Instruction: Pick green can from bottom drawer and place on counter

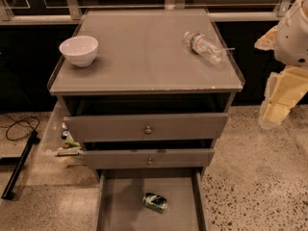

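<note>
Camera view: pincer (274, 110) hangs beside the counter's (144, 61) right edge, touching nothing; whether open or closed, I cannot tell.

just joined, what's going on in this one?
Nothing is in hand yet. The green can lies on the floor of the open bottom drawer, untouched. The robot's gripper hangs off to the right of the counter, higher than the counter top and well away from the can. On the counter are a white bowl at the left and a clear water bottle lying at the right.
</note>
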Tool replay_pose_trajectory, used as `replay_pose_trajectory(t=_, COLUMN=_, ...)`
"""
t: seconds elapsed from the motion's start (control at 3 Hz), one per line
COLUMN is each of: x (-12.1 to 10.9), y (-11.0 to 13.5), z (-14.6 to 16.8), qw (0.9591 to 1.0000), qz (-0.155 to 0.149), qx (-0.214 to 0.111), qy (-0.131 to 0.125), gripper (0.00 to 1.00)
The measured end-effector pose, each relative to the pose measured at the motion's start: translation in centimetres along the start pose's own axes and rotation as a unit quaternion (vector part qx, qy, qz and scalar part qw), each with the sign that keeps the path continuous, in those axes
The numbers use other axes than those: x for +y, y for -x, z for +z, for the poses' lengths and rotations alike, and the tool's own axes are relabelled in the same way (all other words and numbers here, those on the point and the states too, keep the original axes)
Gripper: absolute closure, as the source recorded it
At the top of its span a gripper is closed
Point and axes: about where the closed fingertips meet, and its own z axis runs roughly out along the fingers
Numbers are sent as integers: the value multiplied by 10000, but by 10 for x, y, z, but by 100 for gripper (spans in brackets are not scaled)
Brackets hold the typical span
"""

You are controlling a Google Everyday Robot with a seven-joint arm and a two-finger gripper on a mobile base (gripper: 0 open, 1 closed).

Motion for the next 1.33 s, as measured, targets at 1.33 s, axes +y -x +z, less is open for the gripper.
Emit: replay_pose_trajectory(t=1.33, x=49, y=-34, z=160, qw=9972, qz=335, qx=-305, qy=593, gripper=0)
